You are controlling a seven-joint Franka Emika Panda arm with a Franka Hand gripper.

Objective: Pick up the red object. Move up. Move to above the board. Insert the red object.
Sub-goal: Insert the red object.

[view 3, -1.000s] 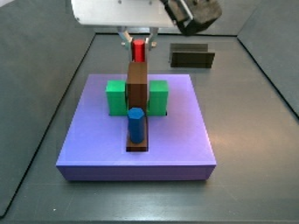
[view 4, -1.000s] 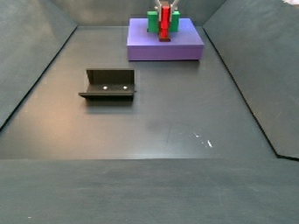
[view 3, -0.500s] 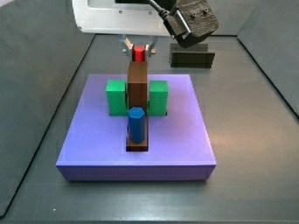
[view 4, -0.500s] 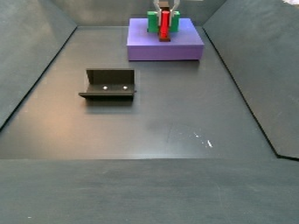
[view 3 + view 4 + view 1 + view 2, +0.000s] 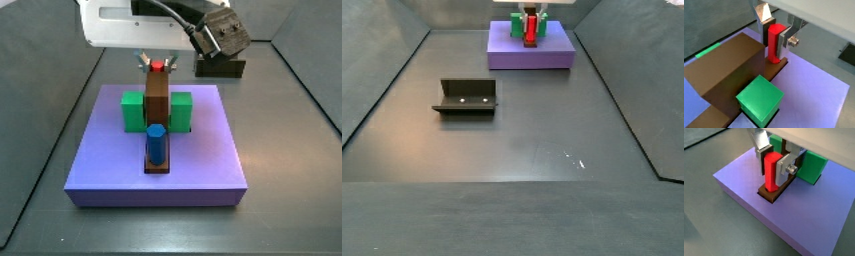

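The red object (image 5: 773, 51) is a thin bright-red peg standing upright, its lower end in a hole at the far end of the dark-brown board (image 5: 728, 67). My gripper (image 5: 775, 36) is shut on it, with a silver finger on each side in both wrist views. The peg (image 5: 771, 175) and the gripper (image 5: 773, 167) stand over the board's end (image 5: 769, 195). In a side view only the peg's top (image 5: 158, 65) shows under the gripper (image 5: 159, 61), behind the board (image 5: 158, 98). In a side view the peg (image 5: 531, 30) is far and small.
The board lies on a purple slab (image 5: 201, 165) between halves of a green block (image 5: 132, 111), with a blue peg (image 5: 155, 143) upright at its near end. The fixture (image 5: 466, 96) stands on the dark floor, also seen behind the slab (image 5: 221, 67).
My gripper has come down with the red peg. Less of the peg shows above the board's far end than before.
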